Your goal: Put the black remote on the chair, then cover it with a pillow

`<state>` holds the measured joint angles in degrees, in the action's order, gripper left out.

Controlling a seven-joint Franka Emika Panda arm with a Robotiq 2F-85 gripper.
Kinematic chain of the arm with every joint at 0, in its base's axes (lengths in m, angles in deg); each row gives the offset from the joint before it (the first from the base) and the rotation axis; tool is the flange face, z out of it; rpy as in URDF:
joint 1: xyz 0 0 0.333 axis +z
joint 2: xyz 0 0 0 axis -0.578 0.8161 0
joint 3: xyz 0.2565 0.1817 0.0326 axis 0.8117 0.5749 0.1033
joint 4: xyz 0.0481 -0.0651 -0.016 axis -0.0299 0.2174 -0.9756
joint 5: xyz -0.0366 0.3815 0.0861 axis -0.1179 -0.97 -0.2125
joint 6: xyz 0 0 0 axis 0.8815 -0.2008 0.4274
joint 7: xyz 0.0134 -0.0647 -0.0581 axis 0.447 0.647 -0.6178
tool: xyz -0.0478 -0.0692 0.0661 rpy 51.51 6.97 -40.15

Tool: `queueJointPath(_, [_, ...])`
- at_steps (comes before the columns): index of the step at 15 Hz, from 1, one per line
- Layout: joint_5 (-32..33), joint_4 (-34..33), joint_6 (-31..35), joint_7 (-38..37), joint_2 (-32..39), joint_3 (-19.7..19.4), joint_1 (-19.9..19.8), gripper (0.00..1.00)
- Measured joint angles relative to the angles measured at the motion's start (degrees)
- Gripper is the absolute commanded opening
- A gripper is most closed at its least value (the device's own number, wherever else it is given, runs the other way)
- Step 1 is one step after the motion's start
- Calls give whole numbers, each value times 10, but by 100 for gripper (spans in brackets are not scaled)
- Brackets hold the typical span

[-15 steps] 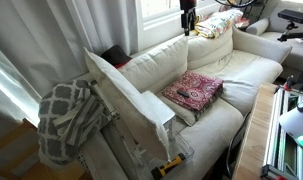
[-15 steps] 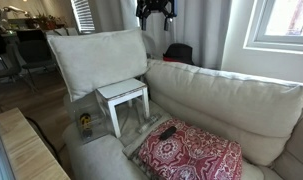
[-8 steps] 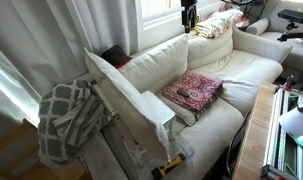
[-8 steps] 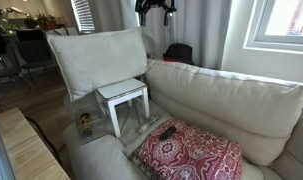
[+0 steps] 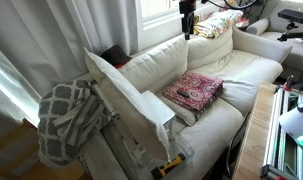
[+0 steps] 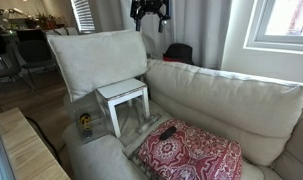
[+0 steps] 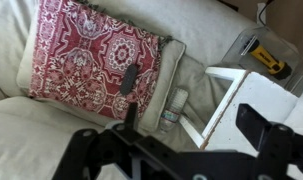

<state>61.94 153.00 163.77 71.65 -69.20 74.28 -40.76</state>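
Note:
The black remote [image 6: 167, 132] lies on a red patterned cushion [image 6: 196, 152] on the cream sofa [image 6: 226, 100]; the wrist view shows the remote [image 7: 130, 78] near that cushion's edge [image 7: 81, 55]. The large cream pillow [image 6: 96, 58] stands upright at the sofa's end, also seen in an exterior view [image 5: 126, 100]. My gripper [image 6: 151, 12] hangs open and empty high above the sofa back, well apart from the remote and the pillow. In the wrist view its fingers [image 7: 196, 125] are spread wide with nothing between them.
A small white stool [image 6: 124, 95] stands against the pillow beside the red cushion. A bottle [image 7: 173, 108] lies in the gap by the stool. A grey-and-white lattice blanket [image 5: 66, 118] hangs off the sofa's end. A yellow tool [image 7: 266, 62] lies beyond the stool.
My gripper has shifted slightly sideways, still high above the sofa. The remote, cushion and pillow have not moved.

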Motion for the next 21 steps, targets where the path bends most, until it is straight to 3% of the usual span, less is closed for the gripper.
queueJointPath(3, [-10,73,107,-6,8,19,3,100])
queueJointPath(7, [-20,152,298,-100,34,31,10,100])
queueJointPath(8, [-19,162,313,-105,42,32,11,100])
queueJointPath(21, [-19,147,305,-104,56,31,7,100])
